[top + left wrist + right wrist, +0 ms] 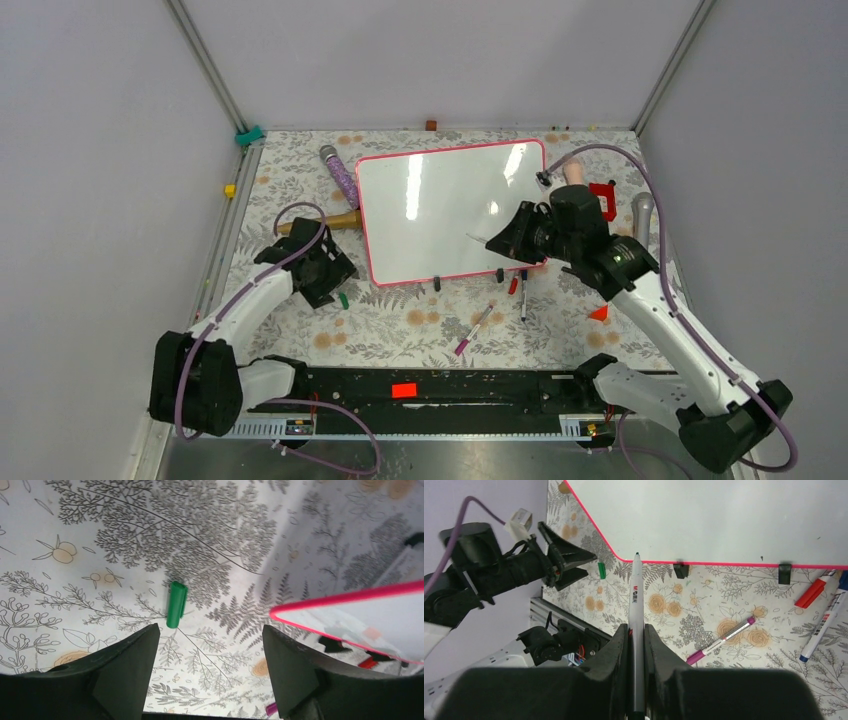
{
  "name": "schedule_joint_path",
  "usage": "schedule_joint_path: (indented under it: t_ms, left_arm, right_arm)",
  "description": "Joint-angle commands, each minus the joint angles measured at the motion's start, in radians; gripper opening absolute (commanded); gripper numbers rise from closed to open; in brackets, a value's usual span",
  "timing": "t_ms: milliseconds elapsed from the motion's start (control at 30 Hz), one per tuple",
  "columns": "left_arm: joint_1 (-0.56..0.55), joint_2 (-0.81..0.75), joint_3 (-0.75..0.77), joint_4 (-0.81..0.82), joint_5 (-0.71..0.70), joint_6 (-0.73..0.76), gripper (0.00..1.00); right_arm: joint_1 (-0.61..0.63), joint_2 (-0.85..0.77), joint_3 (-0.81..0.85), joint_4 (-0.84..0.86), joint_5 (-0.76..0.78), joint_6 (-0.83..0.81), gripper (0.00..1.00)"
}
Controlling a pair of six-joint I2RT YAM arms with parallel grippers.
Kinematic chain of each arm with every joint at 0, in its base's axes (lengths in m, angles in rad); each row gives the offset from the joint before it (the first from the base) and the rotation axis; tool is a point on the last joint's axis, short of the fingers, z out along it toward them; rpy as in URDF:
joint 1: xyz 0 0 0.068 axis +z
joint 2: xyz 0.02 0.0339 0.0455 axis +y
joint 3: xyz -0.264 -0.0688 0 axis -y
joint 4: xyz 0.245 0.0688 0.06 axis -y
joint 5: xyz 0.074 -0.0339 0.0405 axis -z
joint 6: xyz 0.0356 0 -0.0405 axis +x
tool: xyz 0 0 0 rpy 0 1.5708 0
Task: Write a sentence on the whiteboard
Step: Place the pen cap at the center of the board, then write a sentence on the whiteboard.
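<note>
1. Black rail point(470, 388) along the near table edge, with a red tag point(404, 390) on it.
2. Purple pen point(721, 641) lies loose on the floral table point(400, 325), near side, between the arms.
3. Left gripper point(207, 630) hangs low over the table to the left of the board. Its jaws are spread wide and there is nothing between them.
4. Green cap point(175, 604) lies on the table just beyond the left fingers point(135, 655), apart from them.
5. Red triangle point(599, 313) sits on the table under the right forearm.
6. Red marker point(816, 592) and white marker point(824, 627) lie side by side just off the board's near right corner.
7. Right gripper point(636, 627) is clenched on a grey marker point(636, 595), which runs straight out between the fingers.
8. The marker's dark tip sits over the board's white face. Cannot tell if it touches.
9. Two black clips point(681, 570) sit against the board's near frame.
10. Whiteboard point(440, 210) lies flat mid-table, a bit to the far side and slightly rotated. It has a pink-red frame and a glossy white face with glare streaks. Its near left corner shows in the left wrist view.
11. Wooden handle point(335, 222) is left of the board, and a purple tube point(340, 175) is at its far left corner.
12. Red block point(602, 195) and grey handle point(643, 215) are on the far right, beyond the right wrist.
</note>
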Motion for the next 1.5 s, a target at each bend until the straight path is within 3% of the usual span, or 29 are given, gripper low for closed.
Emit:
schedule_joint_path:
  t_ms: [0, 167, 233, 267, 500, 633, 767, 900, 1067, 1233, 1467]
  left_arm:
    - [-0.003, -0.085, 0.084, -0.041, 0.084, 0.112, 0.77]
    - [-0.001, -0.233, 0.130, -0.072, 0.121, 0.229, 0.81]
    - [0.000, -0.271, 0.155, -0.103, 0.128, 0.288, 0.96]
    - [0.001, -0.293, 0.164, -0.112, 0.134, 0.322, 0.98]
    - [-0.008, -0.440, 0.145, -0.117, 0.189, 0.520, 0.99]
    - [-0.010, -0.438, 0.160, -0.122, 0.254, 0.541, 0.99]
    - [-0.009, -0.494, 0.158, -0.148, 0.181, 0.513, 0.99]
    - [-0.010, -0.596, 0.119, -0.167, 0.184, 0.473, 0.99]
    - [-0.022, -0.791, -0.034, -0.107, 0.254, 0.428, 0.99]
    - [-0.025, -0.938, -0.048, -0.102, 0.090, 0.382, 0.99]
    - [-0.025, -0.922, -0.064, -0.088, 0.124, 0.388, 0.99]
  right_arm:
    - [0.040, 0.077, 0.126, 0.001, 0.105, -0.021, 0.00]
    - [0.050, 0.175, 0.246, -0.063, 0.172, 0.014, 0.00]
    - [0.053, 0.177, 0.261, -0.086, 0.196, 0.029, 0.00]
    - [0.054, 0.175, 0.261, -0.094, 0.207, 0.032, 0.00]
    - [0.054, 0.092, 0.214, -0.160, 0.337, 0.055, 0.00]
    - [0.053, 0.009, 0.154, -0.198, 0.394, 0.064, 0.00]
    - [0.053, -0.082, 0.096, -0.238, 0.422, 0.037, 0.00]
    - [0.053, -0.160, 0.075, -0.324, 0.415, 0.041, 0.00]
    - [0.054, -0.270, 0.024, -0.345, 0.396, 0.038, 0.00]
    - [0.053, -0.301, 0.010, -0.392, 0.365, 0.058, 0.00]
    - [0.054, -0.307, -0.017, -0.472, 0.281, 0.034, 0.00]
